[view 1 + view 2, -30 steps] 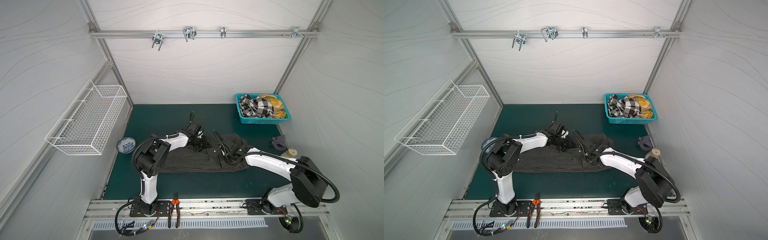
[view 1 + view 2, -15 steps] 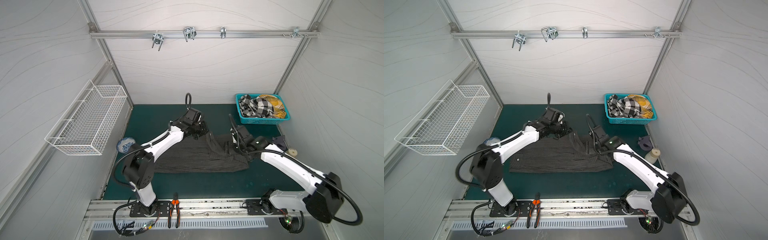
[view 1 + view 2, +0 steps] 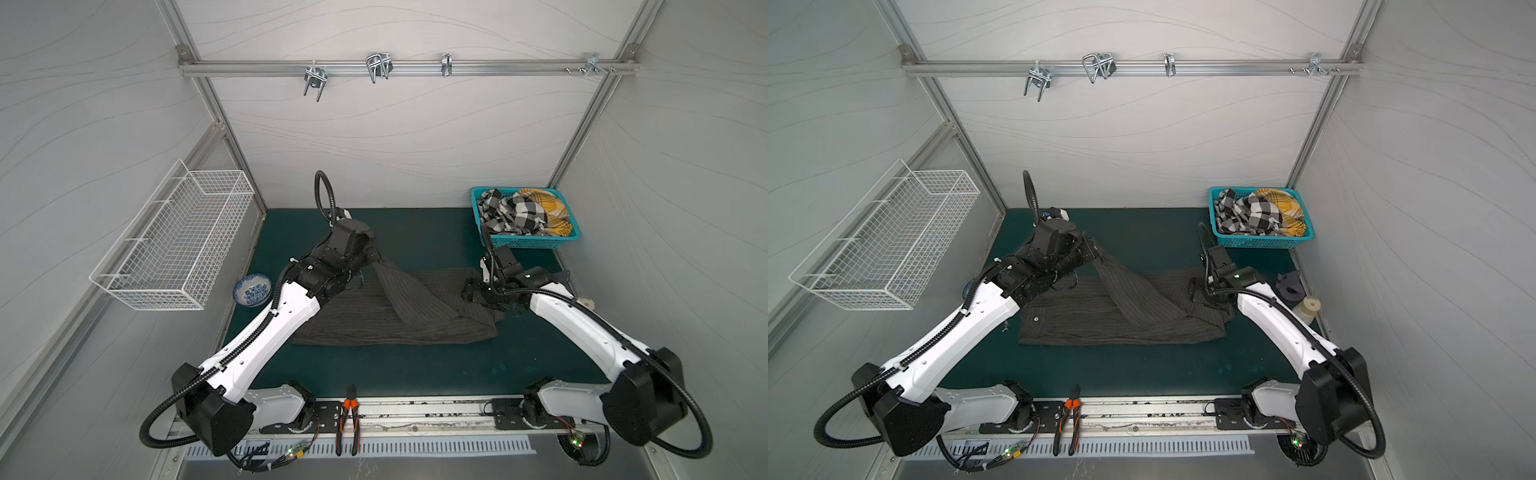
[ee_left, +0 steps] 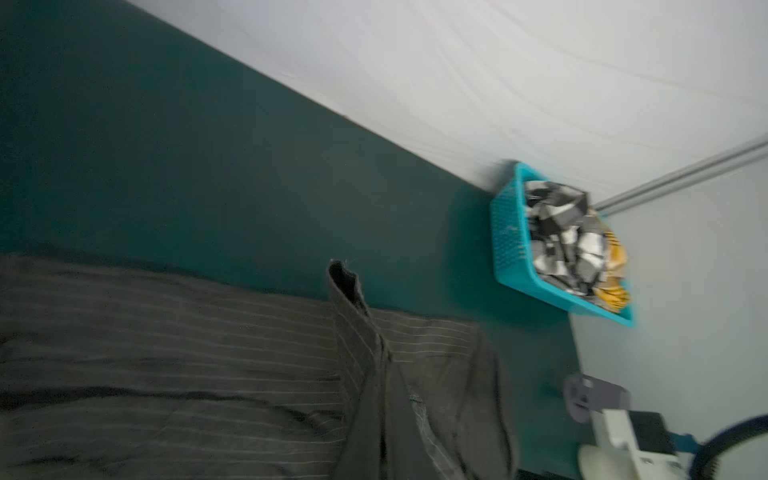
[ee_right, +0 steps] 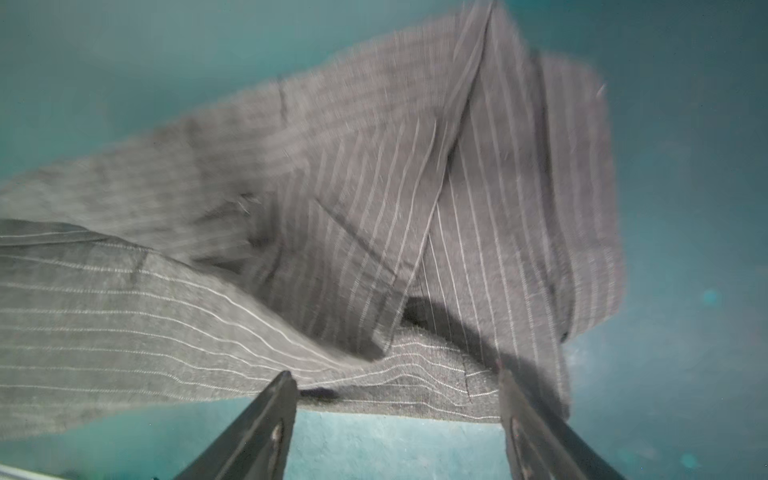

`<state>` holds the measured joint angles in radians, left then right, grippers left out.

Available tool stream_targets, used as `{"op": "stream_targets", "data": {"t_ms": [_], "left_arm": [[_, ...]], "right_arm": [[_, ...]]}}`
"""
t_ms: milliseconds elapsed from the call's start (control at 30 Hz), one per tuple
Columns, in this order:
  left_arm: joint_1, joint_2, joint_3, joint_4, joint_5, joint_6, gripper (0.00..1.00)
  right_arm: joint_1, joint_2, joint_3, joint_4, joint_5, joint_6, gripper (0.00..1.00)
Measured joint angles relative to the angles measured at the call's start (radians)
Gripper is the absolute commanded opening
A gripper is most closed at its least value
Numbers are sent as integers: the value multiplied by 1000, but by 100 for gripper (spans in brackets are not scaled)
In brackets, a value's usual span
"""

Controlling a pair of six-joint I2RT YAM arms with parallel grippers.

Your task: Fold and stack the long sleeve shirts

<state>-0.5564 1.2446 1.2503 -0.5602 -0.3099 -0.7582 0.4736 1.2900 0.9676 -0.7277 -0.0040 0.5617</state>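
arms stretch out long from the front rail [image 3: 415, 409], elbows sharply bent, both reaching back toward the teal basket [image 3: 524, 242]. the left arm runs up the side far from the basket with its wrist turned sideways. the left gripper [image 3: 376, 259] is clamped tight on a strip of the shirt [image 3: 395, 328] and holds that end raised off the mat [image 3: 415, 368], so the cloth slopes down in a taut band toward the basket side.

the right arm comes in just in front of the basket, wrist bent down, and the right gripper [image 3: 468, 293] hangs low over the end of the shirt nearest the basket. seen from its own wrist camera, its two fingers [image 5: 266, 415] stand wide apart with only mat between them. the cloth's edge lies just beyond their tips and nothing is held.

the dark pinstriped shirt lies as a long folded band on the mat, in front of the basket and stretching away from it, not touching it. checked cloths [image 3: 511, 210] in black, white and yellow fill the basket.

a second ago both arms were folded back with their grippers close together on the middle of the shirt, which lay flatter. now the grippers are spread well apart and the strip is pulled up.
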Motion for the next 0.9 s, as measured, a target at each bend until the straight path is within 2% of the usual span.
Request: {"op": "stream_targets", "data": {"t_ms": [200,400,667,767,900], "left_arm": [[79,-34,-3,-38,-40,-5,0],[152,-51,-6,-26,-47,9,0],[369,-6,-150,137,174,42,0],[419,34,-170,182,236,56,0],[465,78,-196,256,323,67,0]], "right_arm": [[-13,126,-3,25,-43,8,77],[-55,288,99,41,-68,5,78],[-124,457,293,55,-109,-14,75],[-134,508,341,58,-114,-26,70],[-135,566,379,60,-122,-35,70]]}}
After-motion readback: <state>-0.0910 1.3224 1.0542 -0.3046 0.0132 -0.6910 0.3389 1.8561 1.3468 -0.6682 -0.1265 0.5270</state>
